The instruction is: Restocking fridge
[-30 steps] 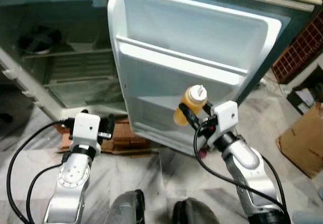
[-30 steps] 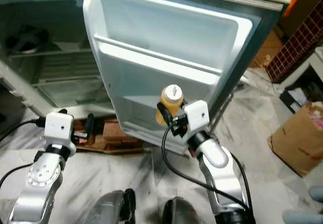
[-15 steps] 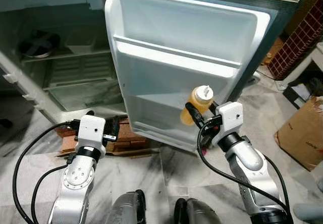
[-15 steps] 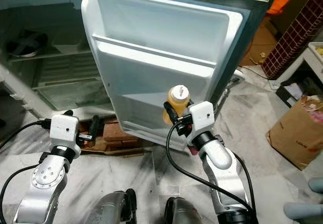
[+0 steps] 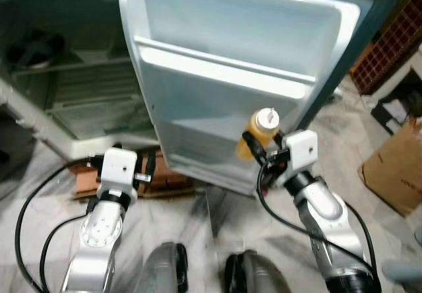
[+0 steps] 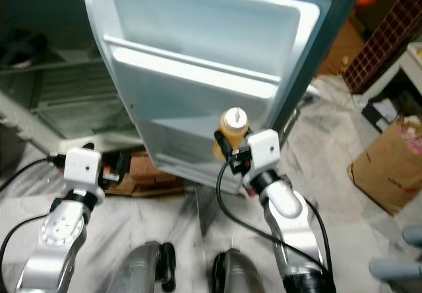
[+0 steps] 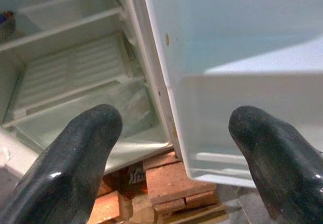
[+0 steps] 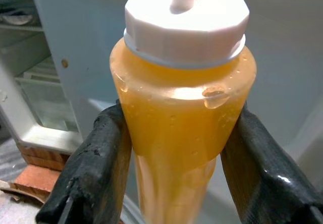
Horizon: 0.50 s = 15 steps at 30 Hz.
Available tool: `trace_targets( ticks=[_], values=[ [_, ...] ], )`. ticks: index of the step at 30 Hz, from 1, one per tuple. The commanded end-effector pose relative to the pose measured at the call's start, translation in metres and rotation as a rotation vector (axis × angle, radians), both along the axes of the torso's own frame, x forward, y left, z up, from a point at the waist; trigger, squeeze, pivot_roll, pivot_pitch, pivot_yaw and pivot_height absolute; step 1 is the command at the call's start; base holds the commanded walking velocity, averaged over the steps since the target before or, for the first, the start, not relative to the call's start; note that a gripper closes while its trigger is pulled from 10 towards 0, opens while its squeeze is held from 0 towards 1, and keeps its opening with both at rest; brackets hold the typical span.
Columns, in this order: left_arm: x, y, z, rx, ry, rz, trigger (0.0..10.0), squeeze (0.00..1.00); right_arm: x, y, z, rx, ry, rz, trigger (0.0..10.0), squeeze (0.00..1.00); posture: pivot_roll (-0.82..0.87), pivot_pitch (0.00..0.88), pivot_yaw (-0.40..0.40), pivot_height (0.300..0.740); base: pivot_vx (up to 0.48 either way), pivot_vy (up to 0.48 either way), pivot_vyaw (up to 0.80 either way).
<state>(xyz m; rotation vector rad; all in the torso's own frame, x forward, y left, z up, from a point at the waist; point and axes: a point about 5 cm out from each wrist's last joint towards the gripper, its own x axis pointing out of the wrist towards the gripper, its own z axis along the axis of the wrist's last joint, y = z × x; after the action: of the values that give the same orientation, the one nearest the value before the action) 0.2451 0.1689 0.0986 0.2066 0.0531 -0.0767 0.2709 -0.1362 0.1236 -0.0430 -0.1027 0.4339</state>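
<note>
My right gripper (image 5: 258, 146) is shut on an orange squeeze bottle (image 5: 260, 132) with a white cap, held upright in front of the lower part of the open fridge door (image 5: 231, 55). In the right wrist view the bottle (image 8: 184, 113) sits between both black fingers (image 8: 96, 168). The door's white shelf rail (image 5: 224, 68) runs across above the bottle. My left gripper (image 5: 146, 172) hangs low near the fridge's bottom left, open with nothing between its fingers (image 7: 75, 158). The fridge interior (image 5: 72, 88) shows white shelves.
Bricks (image 5: 168, 177) prop the fridge base on the marble floor. A cardboard box (image 5: 395, 174) stands at the right, beside a brown lattice (image 5: 386, 49). A dark object (image 5: 39, 45) lies on an inner fridge shelf. My feet (image 5: 165, 270) show at the bottom.
The camera has shifted, so the door looks closer and further left. The right gripper still holds the bottle at about the same spot before the door. The left arm stays low.
</note>
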Motion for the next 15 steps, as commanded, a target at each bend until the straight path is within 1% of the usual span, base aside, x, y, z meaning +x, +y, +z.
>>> trace_targets(
  ticks=[1, 4, 5, 7, 10, 15],
  values=[
    [-0.003, 0.006, -0.002, 0.014, 0.003, 0.034, 10.0, 0.00, -0.001, 0.000, 0.000, 0.002, -0.006, 0.001, 10.0, 0.00, 0.04, 0.182, -0.009, 0.633, 0.000, 0.000, 0.00],
    [-0.002, 0.009, 0.000, 0.039, -0.019, 0.059, 10.0, 0.00, 0.000, 0.000, 0.000, -0.001, -0.005, -0.003, 10.0, 0.00, 0.04, 0.185, -0.009, 0.633, 0.000, 0.000, 0.00],
    [-0.002, 0.011, 0.002, 0.070, -0.042, 0.081, 10.0, 0.00, 0.000, 0.000, 0.000, -0.001, -0.005, -0.004, 10.0, 0.00, 0.04, 0.187, -0.008, 0.633, 0.000, 0.000, 0.00],
    [-0.001, 0.014, 0.003, 0.095, -0.058, 0.098, 10.0, 0.00, 0.000, 0.000, -0.001, -0.001, -0.004, -0.005, 10.0, 0.00, 0.04, 0.187, -0.008, 0.633, 0.000, 0.000, 0.00],
    [-0.001, 0.015, 0.002, 0.077, -0.049, 0.108, 10.0, 0.00, 0.001, 0.002, -0.001, -0.002, -0.003, -0.002, 10.0, 0.00, 0.05, 0.188, -0.010, 0.633, 0.000, 0.000, 0.00],
    [-0.004, 0.020, 0.004, 0.087, -0.056, 0.161, 10.0, 0.00, 0.003, 0.004, -0.001, 0.000, -0.009, 0.002, 10.0, 0.00, 0.05, 0.191, 0.004, 0.633, 0.000, 0.000, 0.00]
  ],
)
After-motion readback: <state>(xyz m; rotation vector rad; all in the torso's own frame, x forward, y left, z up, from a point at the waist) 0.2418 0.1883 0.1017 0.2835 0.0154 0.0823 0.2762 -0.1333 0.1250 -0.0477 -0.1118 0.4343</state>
